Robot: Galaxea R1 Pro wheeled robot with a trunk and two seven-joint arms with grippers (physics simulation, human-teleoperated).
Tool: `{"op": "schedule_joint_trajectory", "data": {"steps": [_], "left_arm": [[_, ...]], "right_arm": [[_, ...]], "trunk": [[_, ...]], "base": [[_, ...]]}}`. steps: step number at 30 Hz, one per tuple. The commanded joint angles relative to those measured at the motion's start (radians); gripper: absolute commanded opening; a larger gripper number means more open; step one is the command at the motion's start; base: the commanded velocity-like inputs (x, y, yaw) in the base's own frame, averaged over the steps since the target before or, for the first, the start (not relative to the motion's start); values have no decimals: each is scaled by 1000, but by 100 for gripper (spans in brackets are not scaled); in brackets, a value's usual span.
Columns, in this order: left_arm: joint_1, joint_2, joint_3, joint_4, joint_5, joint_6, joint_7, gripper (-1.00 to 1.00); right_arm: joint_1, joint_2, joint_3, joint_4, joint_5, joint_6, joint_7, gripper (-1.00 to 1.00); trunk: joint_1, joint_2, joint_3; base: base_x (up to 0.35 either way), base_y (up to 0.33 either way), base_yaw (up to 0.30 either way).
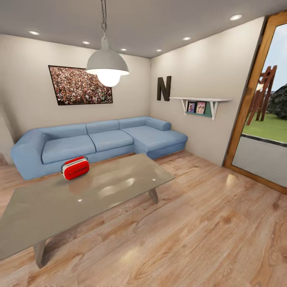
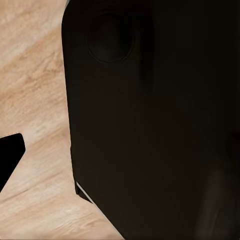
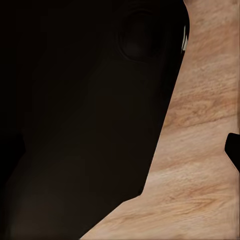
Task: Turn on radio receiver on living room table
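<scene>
Grippers were not resolvable: both wrist cameras faced dark robot bodywork with wood floor (image 2: 35, 75) beyond, so jaw opening and any load could not be told. Arms looked stowed low, probably for travel. Nearest in the head view stood the table (image 1: 59, 207), set at an angle. The radio receiver (image 1: 75, 168) sat upright near its far edge, well apart from the robot. Behind lay the blue sofa (image 1: 99, 139), then the wall.

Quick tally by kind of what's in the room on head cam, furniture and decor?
Radio: 1
Table: 1
Sofa: 1
Lamp: 1
Wall picture: 1
Letter N: 1
Shelf: 1
Small photos: 2
Total: 9
</scene>
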Motion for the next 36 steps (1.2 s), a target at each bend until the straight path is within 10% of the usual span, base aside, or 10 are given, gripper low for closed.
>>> {"op": "schedule_joint_trajectory", "data": {"steps": [1,36], "left_arm": [[0,0,0,0,0,0,0,100],[0,0,0,0,-2,0,0,100]], "right_arm": [[0,0,0,0,0,0,0,100],[0,-3,0,0,-4,0,0,100]], "trunk": [[0,0,0],[0,0,0]], "base": [[0,0,272],[0,0,272]]}}
